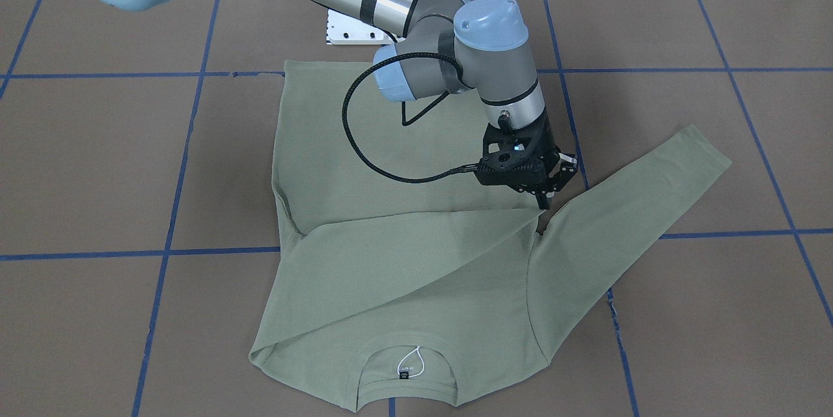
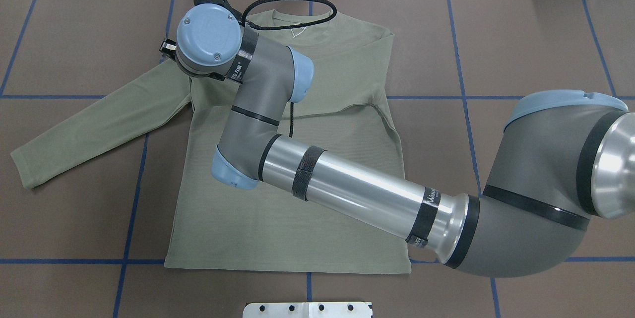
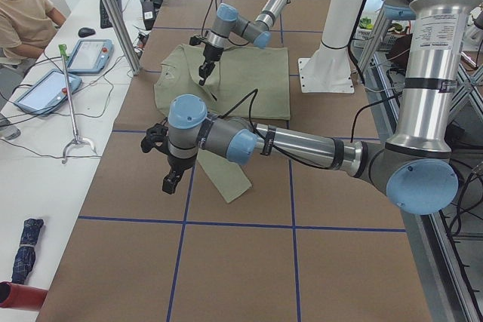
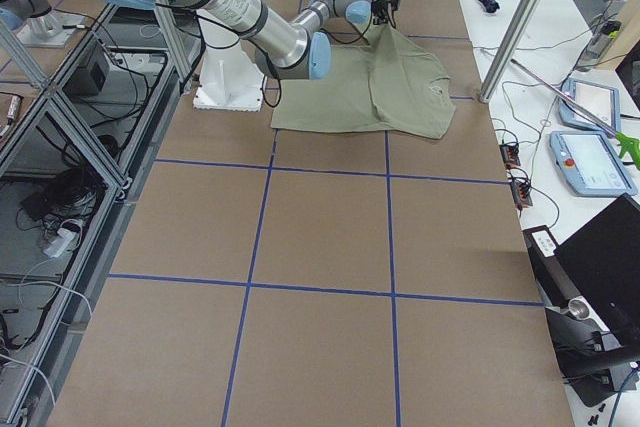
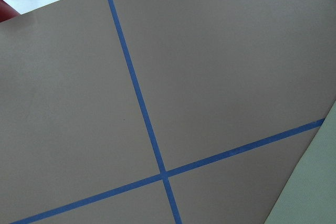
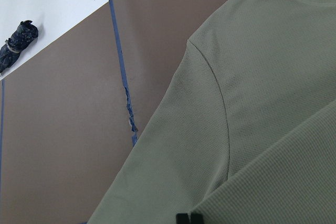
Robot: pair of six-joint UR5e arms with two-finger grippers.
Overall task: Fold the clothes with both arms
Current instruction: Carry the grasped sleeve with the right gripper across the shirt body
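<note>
1. Sage-green knit shirt point(image 1: 403, 274) lies spread at the middle of the brown-papered bench point(image 1: 97, 163). Its hem is toward the white pedestal base point(image 1: 364, 26) and its collar point(image 1: 407, 401) toward the operators' edge.
2. One sleeve, on the robot's right, is folded slantwise across the chest. Its tip ends where the other sleeve joins the body, right at my right gripper point(image 1: 544, 201).
3. My right arm point(image 2: 347, 189) comes in from the robot's right and reaches over the shirt into the bench's left half. Its jaws are pinched on the end of the folded sleeve, and the black fingertips point(image 6: 181, 217) sit almost together at the bottom of the wrist view.
4. The other sleeve point(image 2: 99, 119) lies flat and straight, pointing toward the bench's left end and crossing the blue tape lines point(image 2: 134, 199).
5. My left arm point(image 3: 302, 143) shows only from the bench's left end. Its left gripper point(image 3: 172, 181) hangs near that sleeve's cuff, clear of the cloth, and I cannot tell whether its jaws are released or clenched. Its wrist camera sees bare paper, crossed tape and a sliver of shirt at the lower right.
6. A person point(image 3: 23, 13) sits at the white side table past the operators' edge, by two tablets point(image 3: 90, 54). A folded dark umbrella point(image 3: 24, 239) lies on that table.
</note>
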